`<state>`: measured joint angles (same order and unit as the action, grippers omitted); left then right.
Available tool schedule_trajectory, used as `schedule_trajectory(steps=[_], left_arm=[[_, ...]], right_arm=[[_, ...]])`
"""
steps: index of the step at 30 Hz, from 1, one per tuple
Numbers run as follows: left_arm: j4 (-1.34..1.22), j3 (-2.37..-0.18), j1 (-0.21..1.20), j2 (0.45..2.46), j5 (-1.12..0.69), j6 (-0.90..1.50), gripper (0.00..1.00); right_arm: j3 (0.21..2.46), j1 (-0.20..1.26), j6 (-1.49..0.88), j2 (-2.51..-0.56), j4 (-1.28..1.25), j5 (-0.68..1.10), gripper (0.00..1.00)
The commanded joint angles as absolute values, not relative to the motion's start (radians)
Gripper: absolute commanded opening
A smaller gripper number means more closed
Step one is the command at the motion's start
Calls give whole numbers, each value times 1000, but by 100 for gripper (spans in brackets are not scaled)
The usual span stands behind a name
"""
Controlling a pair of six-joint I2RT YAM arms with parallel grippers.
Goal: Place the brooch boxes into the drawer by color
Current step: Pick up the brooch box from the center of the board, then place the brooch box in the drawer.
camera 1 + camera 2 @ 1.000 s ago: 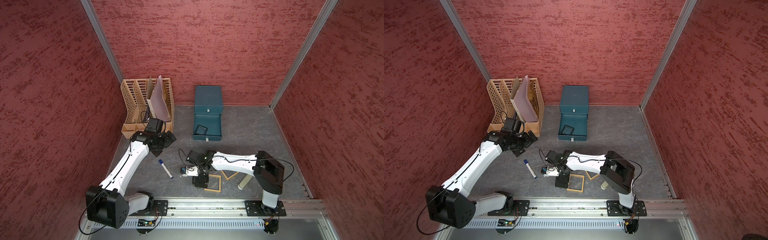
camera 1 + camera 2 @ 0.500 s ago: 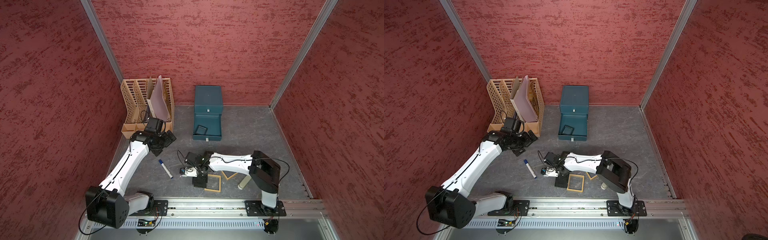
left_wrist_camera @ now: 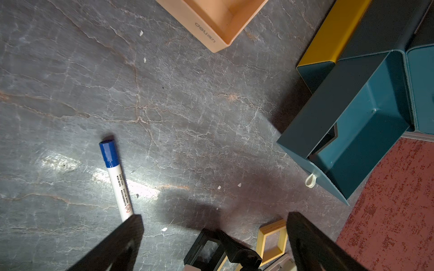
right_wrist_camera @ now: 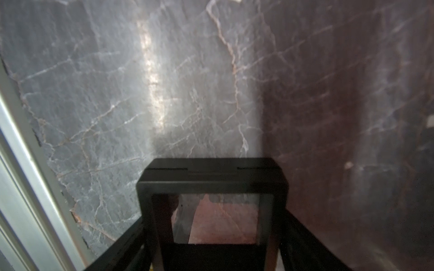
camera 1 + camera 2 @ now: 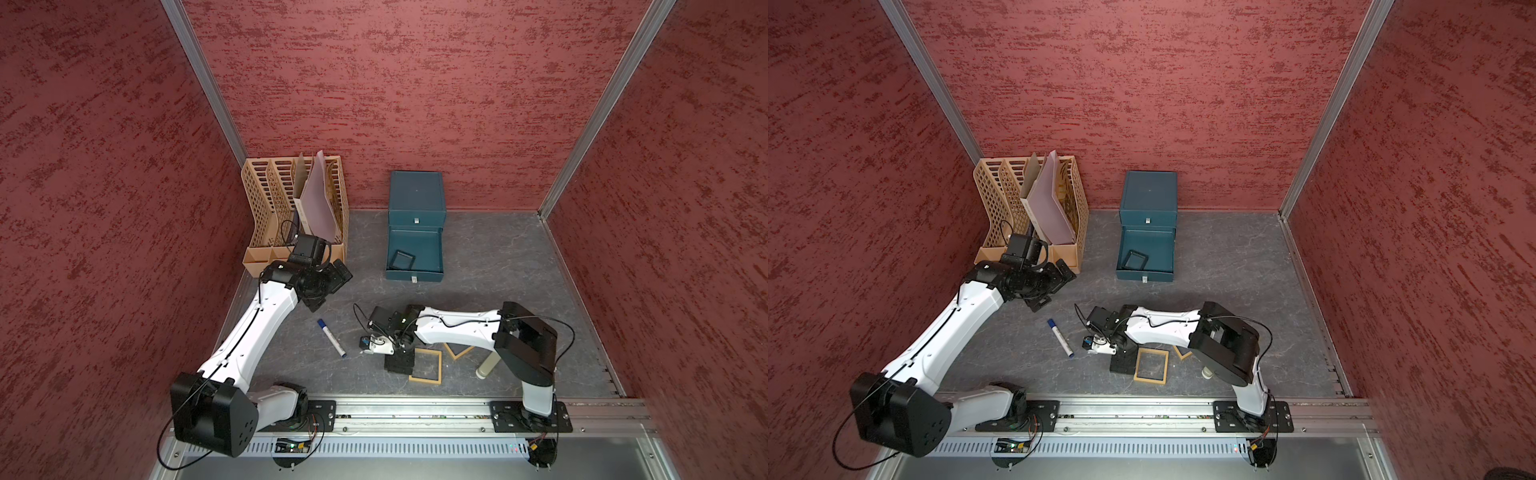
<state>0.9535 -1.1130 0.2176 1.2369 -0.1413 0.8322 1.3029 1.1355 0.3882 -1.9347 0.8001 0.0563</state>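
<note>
Against the back wall at eleven o'clock stood the tan slotted file rack [image 5: 291, 216] with a mauve folder leaning in it. The left wrist view caught the brand "deli" moulded into its low front lip. At twelve o'clock sat the teal drawer chest [image 5: 417, 195] with one drawer [image 5: 414, 275] pulled out toward six o'clock, and a black brooch box [image 5: 402, 260] lay inside, near that drawer's seven-o'clock corner. The left gripper [image 5: 330, 289] hovered at five o'clock of the rack, jaws spread fully wide with nothing between them. The right gripper [image 4: 212, 218] was low at the floor's six o'clock, its fingers flanking a second black brooch box [image 4: 211, 180] lying flat on the grey marbled floor. They sat close against its two sides, but whether they pinched it could not be told. One tan-yellow brooch box [image 5: 424, 379] lay just beside that black one at three o'clock, and another tan-yellow brooch box [image 5: 455, 357] showed partly under the right forearm. A pale cylinder [image 5: 487, 366] lay farther toward three o'clock. The blue-capped marker [image 3: 116, 178] lay at nine o'clock of the right gripper, bearing a red crossed circle and black print too small to read. Since a second before, the right arm's wrist and elbow had edged toward nine o'clock, while the left arm, boxes and marker lay unchanged.
</note>
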Motion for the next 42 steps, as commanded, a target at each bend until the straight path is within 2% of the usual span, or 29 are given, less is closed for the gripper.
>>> schedule_trajectory(steps=[1,4,24,33,42], left_arm=[[956,-1137,211,1238,-146,819,100],[954,-1132,210,1239,-147,821,100],[890,-1127,219,1299,-189,808,100],[865,-1148,235,1332,-195,827,100],[826,-1158,286,1381,-189,857,100]], right_arm=[[1328,1144,364,-1940,785,20,79],[1337,1144,348,-1943,790,17,71],[1457,1124,135,-1771,825,-35,72],[1602,1018,15,-1738,871,-88,66],[1820,856,-154,-1815,951,-130,60]])
